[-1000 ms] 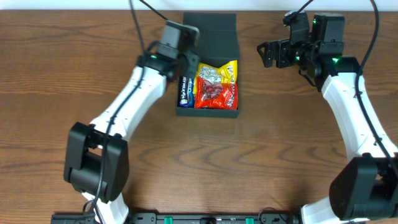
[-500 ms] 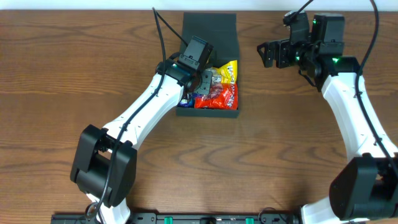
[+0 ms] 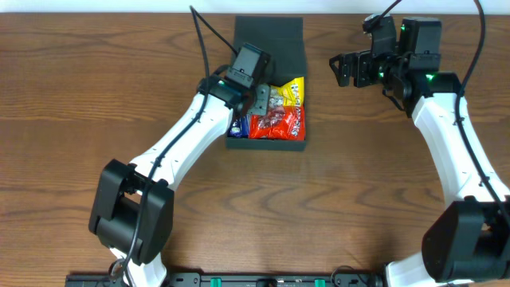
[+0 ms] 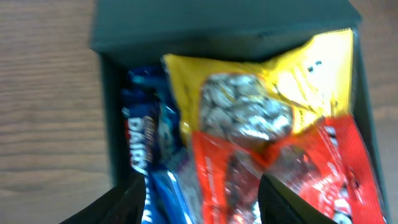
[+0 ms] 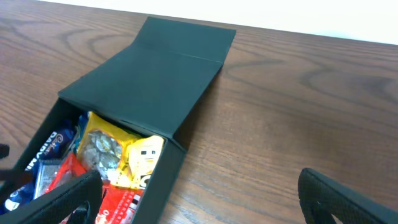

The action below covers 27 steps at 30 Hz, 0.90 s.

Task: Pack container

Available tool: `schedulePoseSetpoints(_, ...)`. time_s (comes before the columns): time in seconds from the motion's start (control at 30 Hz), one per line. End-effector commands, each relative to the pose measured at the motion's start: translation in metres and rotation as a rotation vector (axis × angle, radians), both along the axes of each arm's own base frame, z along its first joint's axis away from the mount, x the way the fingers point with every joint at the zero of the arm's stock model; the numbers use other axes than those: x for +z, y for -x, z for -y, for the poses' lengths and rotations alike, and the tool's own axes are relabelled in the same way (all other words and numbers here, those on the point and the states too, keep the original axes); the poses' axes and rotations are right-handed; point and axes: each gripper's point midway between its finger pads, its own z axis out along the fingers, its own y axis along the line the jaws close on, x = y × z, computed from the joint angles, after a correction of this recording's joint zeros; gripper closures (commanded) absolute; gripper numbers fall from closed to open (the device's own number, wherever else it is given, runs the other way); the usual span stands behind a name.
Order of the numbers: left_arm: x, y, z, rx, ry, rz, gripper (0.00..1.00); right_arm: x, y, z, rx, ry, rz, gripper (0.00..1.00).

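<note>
dark green-black matte rect. box w/ hinged flap lid @ table 12 o'clock, flap open | L gripper spread, empty, over yellow/red foil snack pkts | R gripper spread, empty, box's 3 o'clock | box prob. light, stiff, grippy; grab flap's 12 o'clock edge

The brown wooden table in front of me carries the container near its far edge, flap lid open toward that edge.

One container, one yellow packet, one red packet, perhaps two blue packets, two arms.
</note>
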Motion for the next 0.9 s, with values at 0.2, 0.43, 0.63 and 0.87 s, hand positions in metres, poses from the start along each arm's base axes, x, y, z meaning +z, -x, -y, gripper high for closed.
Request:
schedulePoseSetpoints(0.2, 0.087, -0.052, -0.071, 0.092, -0.022, 0.302, 0.32, 0.005, -0.001, -0.001, 0.003, -0.029, 0.002, 0.01)
schedulePoseSetpoints(0.43, 0.114, -0.086, -0.105, 0.099, -0.009, 0.447, 0.86, 0.003, -0.004, 0.0, -0.002, -0.025, 0.005, 0.73)
schedulePoseSetpoints(0.63, 0.112, -0.099, -0.099, -0.025, 0.248, 0.428, 0.94, -0.008, -0.013, 0.001, -0.085, -0.099, -0.042, 0.99)
schedulePoseSetpoints(0.87, 0.072, -0.131, -0.117, 0.065, 0.398, 0.378, 0.94, -0.049, -0.036, 0.0, -0.233, -0.256, -0.155, 0.99)
